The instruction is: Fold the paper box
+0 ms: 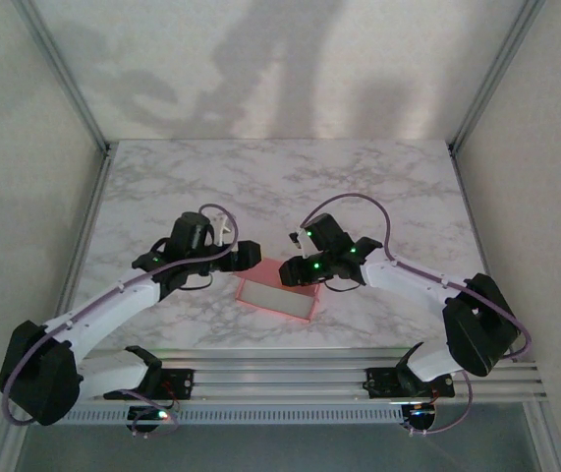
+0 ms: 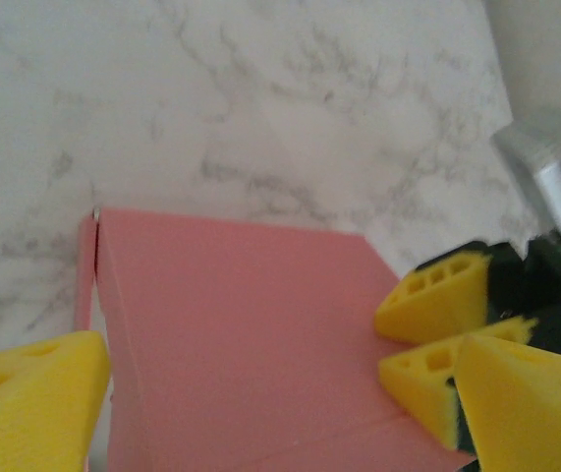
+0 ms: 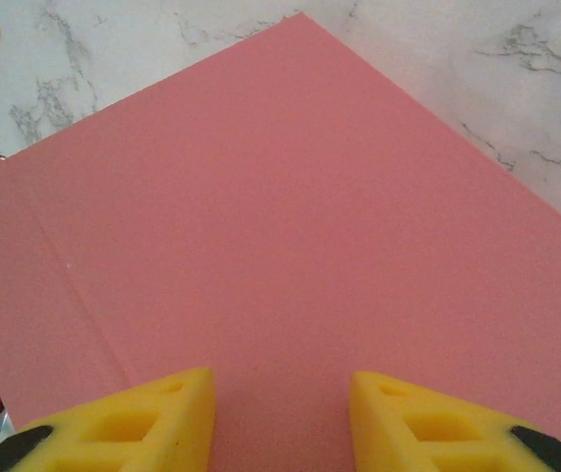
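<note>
Your left gripper point(image 2: 280, 366) is released: its yellow fingers point(image 2: 27, 405) stand wide apart, one off each side of the paper box point(image 2: 241, 324), and neither is pressed against it. From above, that gripper point(image 1: 246, 254) sits at the box's far left corner.

Your right gripper point(image 3: 280, 385) is only part-way apart. Its two pads point(image 3: 152, 418) hang over a broad pink panel of the box point(image 3: 280, 197), which shows through the gap between them, and nothing is clamped there. In the left wrist view, those same pads point(image 2: 427, 305) sit at the box's right edge. Whether they touch the card, you cannot tell.

From above, the box point(image 1: 278, 297) lies between the two grippers, with the right gripper point(image 1: 302, 267) over its far right part. Its near face is pale and its edges are pink. A narrow pink flap point(image 2: 85, 265) runs along its left side. The box rests on the marble table point(image 1: 359, 187), whose bare top extends well beyond the box's far side.
</note>
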Available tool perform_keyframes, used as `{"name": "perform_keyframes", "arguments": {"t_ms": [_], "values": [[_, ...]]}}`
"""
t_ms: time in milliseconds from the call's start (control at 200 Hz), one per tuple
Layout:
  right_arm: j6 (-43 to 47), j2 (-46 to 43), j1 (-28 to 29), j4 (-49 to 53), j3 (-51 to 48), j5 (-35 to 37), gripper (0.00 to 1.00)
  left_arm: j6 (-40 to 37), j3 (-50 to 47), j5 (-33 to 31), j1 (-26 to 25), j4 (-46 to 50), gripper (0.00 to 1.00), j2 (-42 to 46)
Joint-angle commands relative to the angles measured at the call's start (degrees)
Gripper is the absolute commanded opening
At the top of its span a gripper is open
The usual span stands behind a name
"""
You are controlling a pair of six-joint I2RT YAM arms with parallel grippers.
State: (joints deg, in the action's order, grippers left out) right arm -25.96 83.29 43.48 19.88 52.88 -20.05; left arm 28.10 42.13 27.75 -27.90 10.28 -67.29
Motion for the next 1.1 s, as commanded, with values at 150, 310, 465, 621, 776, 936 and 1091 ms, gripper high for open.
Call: {"name": "perform_keyframes", "arguments": {"t_ms": [150,310,465,621,776,936,1091], "values": [[-1.4,2.5,0.8,-0.9,-1.8,2.8,0.36,-1.2,-0.6,3.2,0.3,9.2,0.72,-0.6],[-1.6,3.2,1.1,-1.7,-2.3,3.4,0.36,-0.8,-1.0,4.5,0.4,10.6,0.69,-3.1],[-1.9,3.9,1.5,-1.9,-2.3,4.1,0.36,-0.5,-1.0,5.4,0.4,12.0,0.69,-5.7],[-2.1,4.6,2.0,-2.6,-2.3,4.7,0.35,-0.4,-0.8,6.1,0.4,12.5,0.69,-7.9],[-2.4,5.3,2.4,-3.0,-2.1,5.0,0.35,0.0,-0.6,8.7,0.3,11.9,0.60,-8.9],[-2.6,6.2,2.6,-3.2,-1.7,5.0,0.34,0.0,-1.1,10.4,0.2,11.7,0.52,-9.5],[-2.7,7.3,3.1,-3.5,-1.2,4.8,0.33,1.1,-2.3,11.9,0.2,9.2,0.50,-10.5]]}}
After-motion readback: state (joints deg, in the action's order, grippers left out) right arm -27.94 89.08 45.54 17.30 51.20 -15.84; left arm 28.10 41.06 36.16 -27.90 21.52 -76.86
